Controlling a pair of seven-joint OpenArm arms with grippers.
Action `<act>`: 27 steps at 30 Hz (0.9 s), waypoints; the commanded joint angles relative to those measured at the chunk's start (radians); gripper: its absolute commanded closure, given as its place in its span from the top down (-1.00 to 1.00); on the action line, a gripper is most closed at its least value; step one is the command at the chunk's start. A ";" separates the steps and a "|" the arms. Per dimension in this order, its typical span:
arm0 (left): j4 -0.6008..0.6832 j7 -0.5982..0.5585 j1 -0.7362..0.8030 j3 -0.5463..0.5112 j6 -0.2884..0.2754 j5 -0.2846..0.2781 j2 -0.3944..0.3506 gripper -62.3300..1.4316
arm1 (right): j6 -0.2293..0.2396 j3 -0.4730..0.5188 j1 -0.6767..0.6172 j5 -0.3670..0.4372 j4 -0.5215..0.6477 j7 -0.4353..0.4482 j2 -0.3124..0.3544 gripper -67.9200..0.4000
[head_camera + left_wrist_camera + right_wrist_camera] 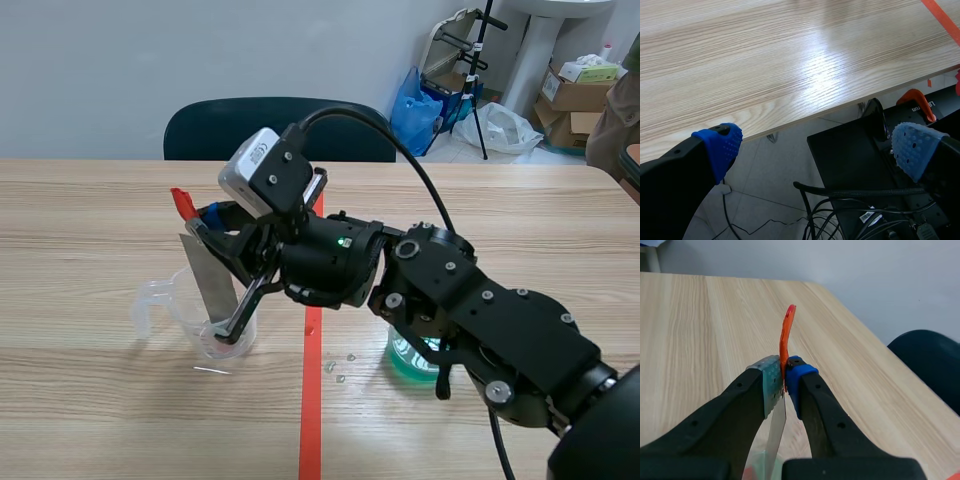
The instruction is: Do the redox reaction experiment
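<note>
An office-like workroom: a wood-grain table with a dark chair at its far side, a bare pale wall, and cardboard boxes, a blue bag and a tripod standing at far right.

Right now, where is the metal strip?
The metal strip stands left of the tape line in the scene view, pinched near its top by the right pincer, its lower end down in the clear jug.
</note>
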 commanded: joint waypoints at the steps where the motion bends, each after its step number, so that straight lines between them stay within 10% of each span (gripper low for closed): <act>1: 0.012 -0.017 0.001 0.001 -0.005 -0.006 0.008 1.00 | -0.021 0.002 0.031 0.003 0.002 0.032 -0.014 -0.95; 27: 0.012 -0.017 0.001 0.001 -0.005 -0.006 0.008 1.00 | -0.027 0.002 0.040 -0.055 -0.004 0.036 -0.014 -0.95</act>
